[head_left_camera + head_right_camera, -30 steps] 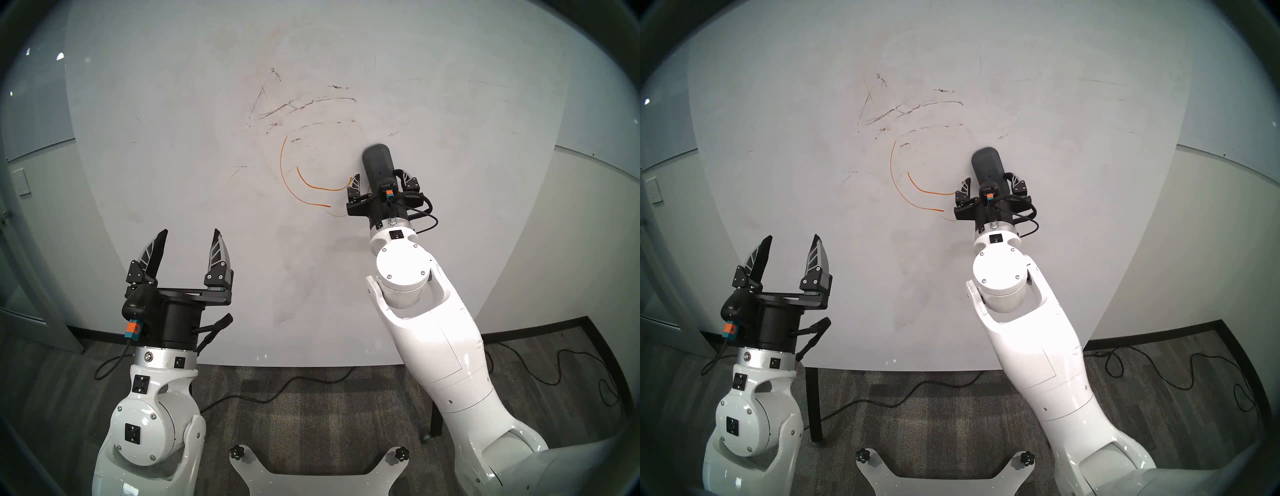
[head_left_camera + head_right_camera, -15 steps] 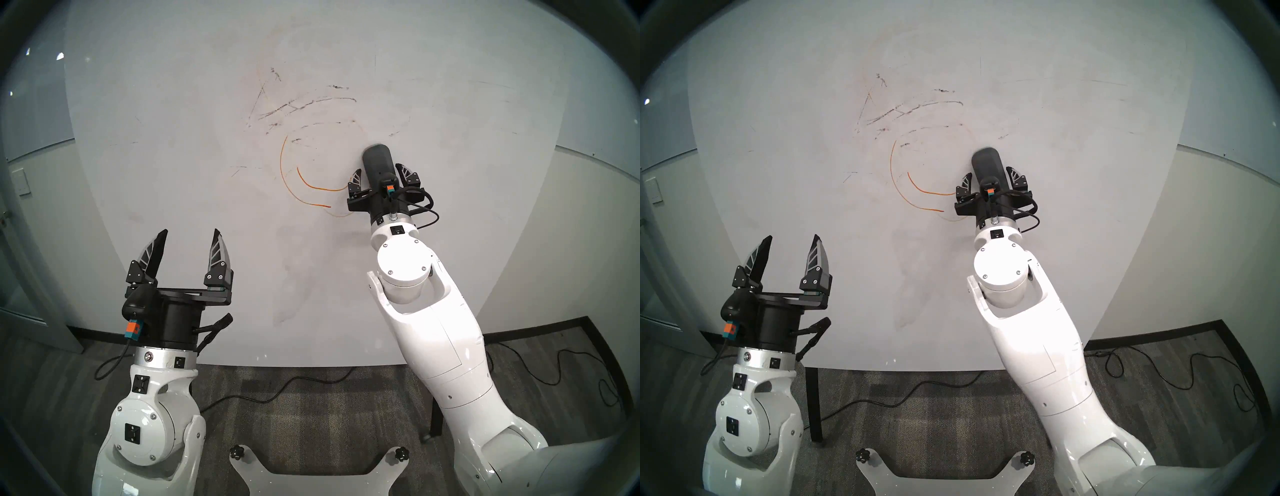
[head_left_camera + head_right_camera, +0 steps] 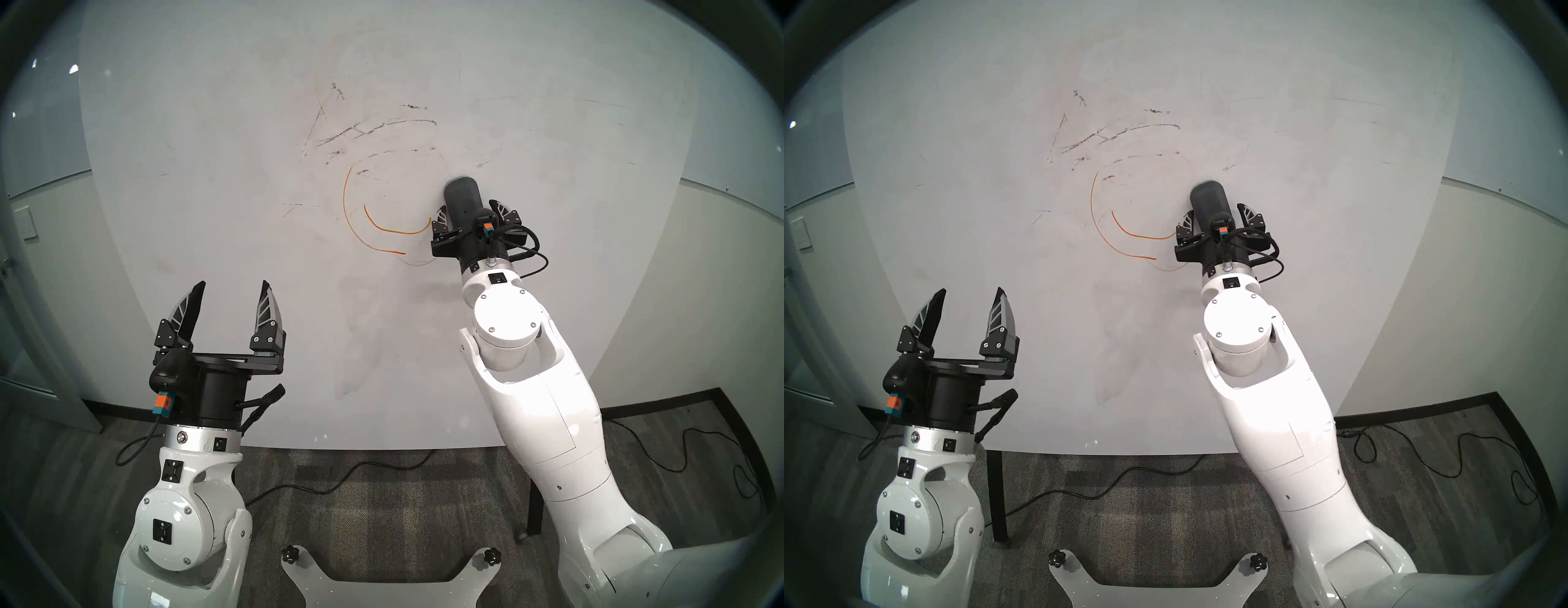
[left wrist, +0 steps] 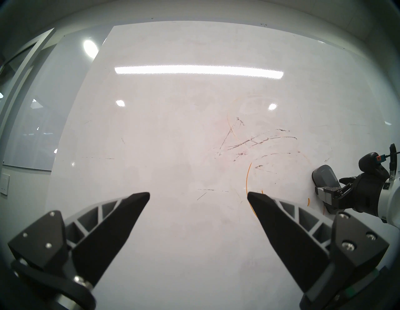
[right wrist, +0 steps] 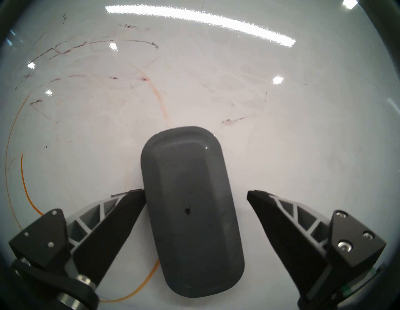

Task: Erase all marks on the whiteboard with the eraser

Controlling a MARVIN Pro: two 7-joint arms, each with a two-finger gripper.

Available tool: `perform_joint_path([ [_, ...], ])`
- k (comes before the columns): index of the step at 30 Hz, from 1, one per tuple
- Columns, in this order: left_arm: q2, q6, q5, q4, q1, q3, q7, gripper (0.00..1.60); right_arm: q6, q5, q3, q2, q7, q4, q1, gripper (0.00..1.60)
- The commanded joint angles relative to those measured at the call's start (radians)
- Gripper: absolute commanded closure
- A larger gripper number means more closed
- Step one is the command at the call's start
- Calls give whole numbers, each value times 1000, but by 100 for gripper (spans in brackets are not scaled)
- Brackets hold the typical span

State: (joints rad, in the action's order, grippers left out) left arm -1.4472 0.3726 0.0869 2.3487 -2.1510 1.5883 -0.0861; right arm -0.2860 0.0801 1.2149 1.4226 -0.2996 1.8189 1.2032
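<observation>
The whiteboard fills the view ahead. The marks on it are orange curves of a partly wiped face and scratchy black streaks above them. The dark grey eraser sits flat against the board, just right of the orange curves. My right gripper is open around the eraser's lower half. In the right wrist view its left finger touches the eraser, while the right finger stands clear of it. My left gripper is open and empty, low on the left, apart from the board.
Black cables lie on the grey carpet below the board. A thin black board leg stands at lower left and another behind my right arm. A wall switch is at far left.
My right gripper and wrist have shifted slightly to the right while the eraser stayed in place on the board. The left arm has not moved.
</observation>
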Motion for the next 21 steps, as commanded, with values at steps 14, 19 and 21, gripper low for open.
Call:
perform_joint_path([
  [14, 1, 2, 2, 23, 1, 2, 1, 0, 10, -8, -9, -40, 50, 17, 8, 112],
  [19, 1, 2, 2, 23, 1, 2, 1, 0, 13, -8, -8, -39, 45, 10, 5, 157],
  [21, 1, 2, 2, 23, 1, 2, 1, 0, 12, -8, -8, -38, 42, 8, 3, 159],
])
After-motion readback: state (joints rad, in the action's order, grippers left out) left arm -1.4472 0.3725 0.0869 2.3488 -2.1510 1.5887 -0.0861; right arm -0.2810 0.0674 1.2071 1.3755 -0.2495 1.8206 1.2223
